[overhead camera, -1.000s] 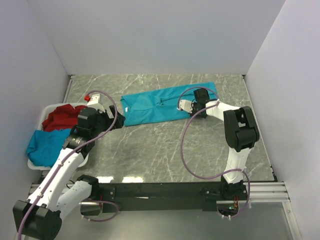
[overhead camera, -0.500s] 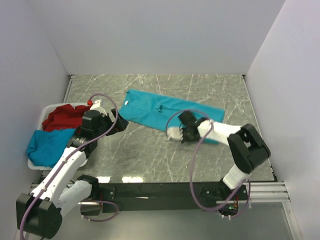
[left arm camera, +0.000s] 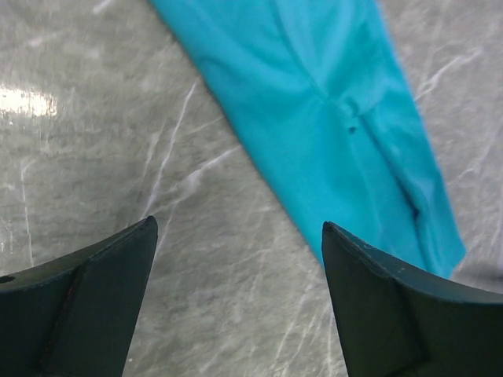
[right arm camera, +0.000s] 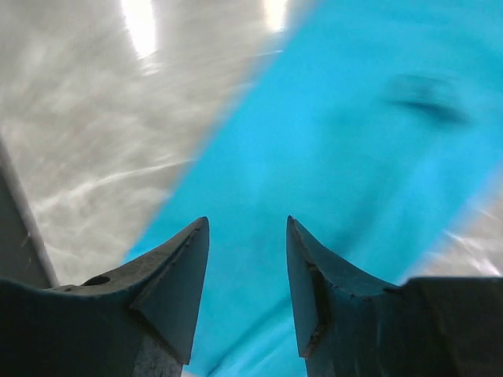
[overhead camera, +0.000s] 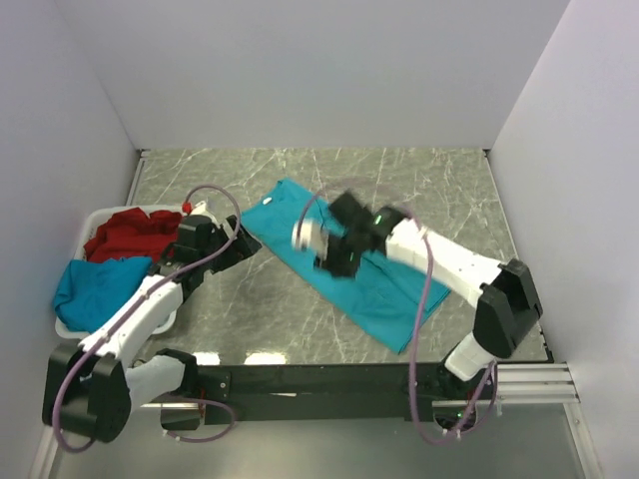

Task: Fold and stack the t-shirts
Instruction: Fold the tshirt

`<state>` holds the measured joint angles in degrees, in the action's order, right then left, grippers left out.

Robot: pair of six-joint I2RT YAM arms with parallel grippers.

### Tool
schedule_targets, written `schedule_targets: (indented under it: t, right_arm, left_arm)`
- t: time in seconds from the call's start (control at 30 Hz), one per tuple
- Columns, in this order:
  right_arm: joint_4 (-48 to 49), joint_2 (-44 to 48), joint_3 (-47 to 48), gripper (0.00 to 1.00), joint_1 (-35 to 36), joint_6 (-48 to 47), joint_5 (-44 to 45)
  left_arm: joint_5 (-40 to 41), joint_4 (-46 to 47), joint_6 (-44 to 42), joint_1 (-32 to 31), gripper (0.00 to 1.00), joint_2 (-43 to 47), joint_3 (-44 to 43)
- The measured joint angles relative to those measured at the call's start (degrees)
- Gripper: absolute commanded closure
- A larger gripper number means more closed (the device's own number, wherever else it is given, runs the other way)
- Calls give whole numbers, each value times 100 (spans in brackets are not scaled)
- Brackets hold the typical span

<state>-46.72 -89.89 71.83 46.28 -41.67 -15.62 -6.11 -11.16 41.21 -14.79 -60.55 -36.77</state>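
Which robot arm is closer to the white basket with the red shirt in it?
Left. The left fingers hang a little to the right of the basket. The right fingers are farther away, above the teal shirt.

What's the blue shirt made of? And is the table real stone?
The teal shirt looks like soft, matte cloth: it lies limp and flat, with creases and a seam showing. The table looks like grey marble with white veins and a glossy finish that mirrors the lights. Whether it is real stone or a printed surface, the pictures cannot tell.
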Motion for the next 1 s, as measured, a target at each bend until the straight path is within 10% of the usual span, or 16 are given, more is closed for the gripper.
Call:
schedule_targets:
  t: [0.33, 0.53, 1.0]
  right_arm:
    - [769, -2603, 2452, 45, -2796, 2411, -1178]
    - [798, -3375, 2540, 45, -3029, 3185, -1569]
    - [1036, -2002, 1996, 45, -3268, 3412, -2363]
  left_arm:
    - [-407, 337, 31, 155, 12, -1475, -422]
    - [-212, 184, 365, 302, 39, -3279, -1714]
    - [501, -769, 114, 616, 100, -6216, -5128]
